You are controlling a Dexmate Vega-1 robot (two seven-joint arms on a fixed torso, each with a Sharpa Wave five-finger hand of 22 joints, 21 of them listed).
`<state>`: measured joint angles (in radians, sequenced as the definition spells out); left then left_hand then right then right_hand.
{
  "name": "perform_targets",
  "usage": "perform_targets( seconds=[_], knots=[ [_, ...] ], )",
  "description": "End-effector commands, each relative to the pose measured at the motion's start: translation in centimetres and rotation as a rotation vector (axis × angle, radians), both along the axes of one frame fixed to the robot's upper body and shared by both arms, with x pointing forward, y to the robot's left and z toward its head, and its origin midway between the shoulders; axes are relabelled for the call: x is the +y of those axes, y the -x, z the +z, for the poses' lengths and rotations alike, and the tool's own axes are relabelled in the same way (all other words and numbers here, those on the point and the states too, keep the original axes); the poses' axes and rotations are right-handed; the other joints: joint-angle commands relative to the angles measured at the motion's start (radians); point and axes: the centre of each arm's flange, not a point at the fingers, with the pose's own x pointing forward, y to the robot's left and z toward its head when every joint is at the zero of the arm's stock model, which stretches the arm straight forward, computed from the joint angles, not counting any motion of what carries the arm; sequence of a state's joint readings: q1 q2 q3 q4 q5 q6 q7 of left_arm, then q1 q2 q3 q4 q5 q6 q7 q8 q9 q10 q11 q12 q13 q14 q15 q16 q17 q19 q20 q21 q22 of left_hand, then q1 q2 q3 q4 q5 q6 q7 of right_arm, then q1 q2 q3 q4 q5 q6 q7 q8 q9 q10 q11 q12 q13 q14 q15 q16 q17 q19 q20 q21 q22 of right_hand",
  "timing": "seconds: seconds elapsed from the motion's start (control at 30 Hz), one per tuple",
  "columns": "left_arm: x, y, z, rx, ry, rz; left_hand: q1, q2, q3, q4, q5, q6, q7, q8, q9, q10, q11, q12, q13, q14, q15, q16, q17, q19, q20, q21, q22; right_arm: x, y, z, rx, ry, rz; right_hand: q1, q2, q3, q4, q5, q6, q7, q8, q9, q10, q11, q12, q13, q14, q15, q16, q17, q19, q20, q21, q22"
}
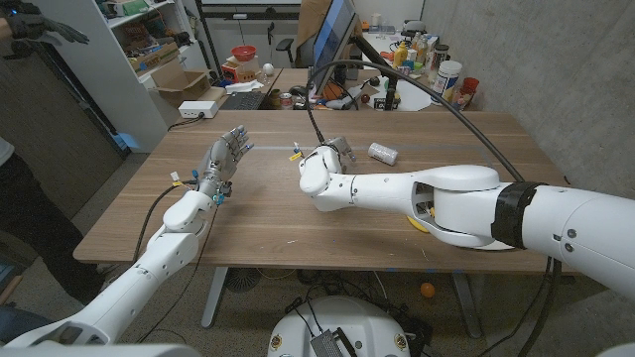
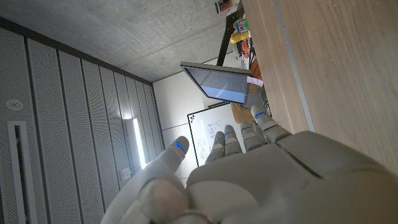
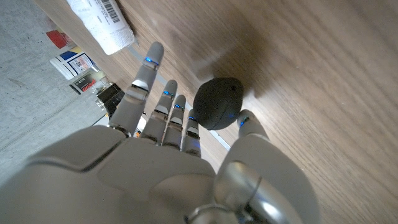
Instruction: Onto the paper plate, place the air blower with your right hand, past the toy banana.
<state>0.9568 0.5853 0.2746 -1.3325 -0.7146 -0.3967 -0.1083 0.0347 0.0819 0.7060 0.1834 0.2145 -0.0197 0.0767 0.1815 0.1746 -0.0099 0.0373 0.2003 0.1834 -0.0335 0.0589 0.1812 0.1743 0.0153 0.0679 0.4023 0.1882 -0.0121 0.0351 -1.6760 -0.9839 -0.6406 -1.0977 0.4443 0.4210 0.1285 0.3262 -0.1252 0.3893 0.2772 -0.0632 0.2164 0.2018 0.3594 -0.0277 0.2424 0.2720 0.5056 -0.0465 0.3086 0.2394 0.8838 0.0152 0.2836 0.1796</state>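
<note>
— Our right hand [image 3: 168,174] hovers spread, holding nothing, fingers just short of the air blower [image 3: 217,102] on the table [image 3: 323,74].
— We'd judge its dark bulb light, soft and rounded; we should wrap the middle so it won't roll off.

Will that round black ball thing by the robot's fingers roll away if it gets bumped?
Probably yes. The air blower's bulb looks round and smooth, so a nudge could send it rolling on the flat wooden table. It looks like soft rubber, so it may squash a bit when squeezed. The right hand has its fingers spread around it, which may stop it.
</note>
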Motion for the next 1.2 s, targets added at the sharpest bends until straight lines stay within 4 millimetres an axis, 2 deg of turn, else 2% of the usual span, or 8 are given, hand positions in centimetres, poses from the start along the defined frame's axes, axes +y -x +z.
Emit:
perform_targets(
  seconds=[0.03, 0.2, 0.27, 0.33, 0.5, 0.63, 0.87, 1.2],
  knots=[
    [0.2, -0.4, 0.0, -0.003, 0.005, -0.003, -0.009, 0.099, 0.006, 0.0, 0.001, 0.001, 0.01, 0.002, 0.002, 0.0, 0.004, 0.002, 0.003, 0.001, 0.009, 0.005, 0.005, 0.005, 0.004, -0.002, 0.002, 0.4, -0.4, 0.0, 0.004, 0.022, 0.033, 0.067, 0.045, 0.037, 0.0, 0.002, 0.037, -0.02, 0.015, 0.005, 0.044, -0.028, 0.016, 0.011, 0.081, -0.139, 0.034, 0.02, 0.1, -0.068, 0.033, 0.007],
    [0.2, -0.4, 0.1, -0.007, 0.003, -0.008, -0.009, 0.099, 0.006, 0.0, 0.0, 0.003, 0.012, 0.002, 0.002, 0.0, 0.004, 0.002, 0.003, 0.001, 0.009, 0.005, 0.005, 0.005, 0.005, -0.003, 0.002, 0.2, -0.6, 0.2, 0.027, 0.004, 0.04, 0.165, 0.066, 0.102, -0.005, -0.007, 0.056, -0.023, 0.013, 0.005, 0.082, -0.039, 0.02, 0.023, 0.198, -0.182, 0.078, 0.053, 0.233, -0.165, 0.089, 0.016],
    [0.2, -0.4, 0.1, -0.008, 0.002, -0.009, -0.009, 0.099, 0.006, 0.0, 0.0, 0.003, 0.011, 0.002, 0.002, 0.0, 0.003, 0.002, 0.003, 0.001, 0.009, 0.005, 0.005, 0.005, 0.005, -0.003, 0.002, 0.1, -0.6, 0.2, 0.032, -0.007, 0.049, 0.271, 0.067, 0.148, -0.017, -0.022, 0.058, -0.025, 0.01, 0.009, 0.092, -0.037, 0.022, 0.036, 0.304, -0.184, 0.128, 0.105, 0.28, -0.22, 0.137, 0.044],
    [0.2, -0.5, 0.2, -0.009, 0.002, -0.009, -0.009, 0.099, 0.006, 0.001, 0.0, 0.003, 0.01, 0.002, 0.002, 0.0, 0.003, 0.002, 0.003, 0.001, 0.009, 0.005, 0.005, 0.005, 0.005, -0.003, 0.002, 0.0, -0.7, 0.2, 0.028, -0.007, 0.059, 0.345, 0.065, 0.166, -0.008, -0.047, 0.074, -0.026, 0.014, 0.014, 0.121, -0.039, 0.035, 0.053, 0.409, -0.183, 0.177, 0.169, 0.297, -0.233, 0.21, 0.11],
    [0.2, -0.6, 0.2, -0.005, 0.002, -0.01, -0.01, 0.099, 0.006, 0.001, 0.0, 0.004, 0.01, 0.003, 0.002, 0.0, 0.004, 0.002, 0.003, 0.001, 0.009, 0.006, 0.005, 0.005, 0.005, -0.003, 0.002, -0.2, -0.6, 0.2, -0.016, -0.031, 0.077, 0.48, 0.059, 0.181, 0.008, -0.105, 0.207, -0.015, 0.034, 0.031, 0.272, -0.023, 0.122, 0.118, 0.568, -0.175, 0.284, 0.365, 0.293, -0.237, 0.377, 0.261],
    [0.2, -0.8, 0.2, -0.001, 0.0, -0.011, -0.01, 0.099, 0.006, 0.001, 0.0, 0.004, 0.01, 0.002, 0.002, 0.001, 0.002, 0.002, 0.003, 0.001, 0.008, 0.005, 0.005, 0.005, 0.004, -0.004, 0.002, -0.5, -0.2, 0.3, -0.079, -0.059, 0.119, 0.538, 0.055, 0.182, 0.025, -0.137, 0.354, -0.003, 0.068, 0.086, 0.394, -0.02, 0.249, 0.206, 0.599, -0.174, 0.318, 0.512, 0.267, -0.237, 0.423, 0.262],
    [0.0, -0.8, 0.4, -0.005, -0.005, -0.014, -0.011, 0.098, 0.006, 0.001, 0.0, 0.003, 0.009, 0.002, 0.002, 0.0, 0.004, 0.002, 0.004, 0.001, 0.009, 0.005, 0.005, 0.005, 0.005, -0.005, 0.003, -0.8, 0.0, 0.5, -0.108, -0.091, 0.136, 0.572, 0.041, 0.178, 0.023, -0.147, 0.403, 0.002, 0.095, 0.142, 0.39, -0.022, 0.328, 0.289, 0.615, -0.175, 0.308, 0.58, 0.251, -0.238, 0.447, 0.255],
    [0.1, -1.0, 0.4, 0.001, -0.006, -0.011, -0.011, 0.098, 0.005, 0.001, 0.0, 0.003, 0.01, 0.002, 0.002, 0.0, 0.004, 0.002, 0.004, 0.001, 0.009, 0.005, 0.005, 0.006, 0.004, -0.005, 0.003, -1.3, 0.8, 1.1, -0.186, -0.128, 0.175, 0.628, 0.02, 0.127, -0.003, -0.152, 0.371, -0.013, 0.133, 0.251, 0.31, -0.054, 0.463, 0.483, 0.648, -0.174, 0.3, 0.695, 0.25, -0.238, 0.502, 0.247]
  ],
)
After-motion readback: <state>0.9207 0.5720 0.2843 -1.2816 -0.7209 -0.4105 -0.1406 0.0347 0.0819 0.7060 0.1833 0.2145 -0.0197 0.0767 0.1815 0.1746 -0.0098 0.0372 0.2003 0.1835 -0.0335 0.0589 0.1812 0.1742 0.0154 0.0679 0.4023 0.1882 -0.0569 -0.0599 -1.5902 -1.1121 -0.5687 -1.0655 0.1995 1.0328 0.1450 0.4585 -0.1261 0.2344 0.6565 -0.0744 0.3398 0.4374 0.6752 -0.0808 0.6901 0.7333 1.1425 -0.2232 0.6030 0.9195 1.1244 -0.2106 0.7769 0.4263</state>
